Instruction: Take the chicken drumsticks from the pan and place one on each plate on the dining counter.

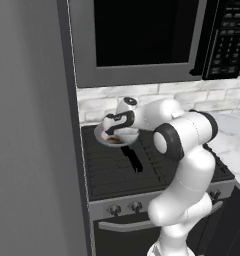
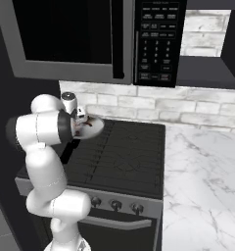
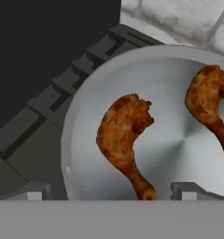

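Hiding much of the pan, the arm; second drumstick cropped.

arm: rising from base, elbow bending, reaching forward | wrist: pointing down | gripper: hanging with jaws standing wide apart, gripping nothing

A home kitchen: black gas stove with knobbed oven front, grey-framed microwave hanging above, white brick backsplash, white marble-patterned surface lying alongside.
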Available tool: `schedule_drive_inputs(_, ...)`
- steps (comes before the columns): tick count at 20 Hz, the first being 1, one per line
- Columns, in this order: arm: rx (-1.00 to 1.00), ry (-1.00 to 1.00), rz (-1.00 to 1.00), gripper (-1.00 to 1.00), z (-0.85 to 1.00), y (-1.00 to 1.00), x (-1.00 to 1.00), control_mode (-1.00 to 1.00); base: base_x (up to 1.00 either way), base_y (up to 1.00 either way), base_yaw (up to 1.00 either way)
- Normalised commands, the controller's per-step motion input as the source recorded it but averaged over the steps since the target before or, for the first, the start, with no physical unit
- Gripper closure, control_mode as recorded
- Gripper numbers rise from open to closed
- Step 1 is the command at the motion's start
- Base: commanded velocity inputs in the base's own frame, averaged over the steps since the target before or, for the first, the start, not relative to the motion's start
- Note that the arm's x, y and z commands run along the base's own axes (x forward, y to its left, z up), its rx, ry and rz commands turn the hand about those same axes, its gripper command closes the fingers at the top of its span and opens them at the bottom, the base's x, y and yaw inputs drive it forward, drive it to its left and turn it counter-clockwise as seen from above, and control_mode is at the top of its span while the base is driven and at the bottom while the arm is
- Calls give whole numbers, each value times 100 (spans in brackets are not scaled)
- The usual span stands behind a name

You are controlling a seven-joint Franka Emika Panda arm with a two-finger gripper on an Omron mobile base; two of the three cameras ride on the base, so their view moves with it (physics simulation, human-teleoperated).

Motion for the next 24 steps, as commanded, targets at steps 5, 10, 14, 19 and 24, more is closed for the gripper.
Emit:
schedule_drive_inputs(5, 10, 1, 0, -100, -17, 0, 45, -100, 0, 0, 0)
schedule_drive_inputs(10, 8, 2, 0, -100, -11, 3, 32, -100, 0, 0, 0)
schedule_drive_inputs(14, 1, 0, -3, -100, -18, 8, 8, -100, 0, 0, 0)
schedule_drive_inputs(19, 0, 0, -9, -100, -13, 8, 0, -100, 0, 0, 0)
schedule_drive_inputs(24, 0, 0, -12, -100, -3, 11, 0, -100, 0, 0, 0)
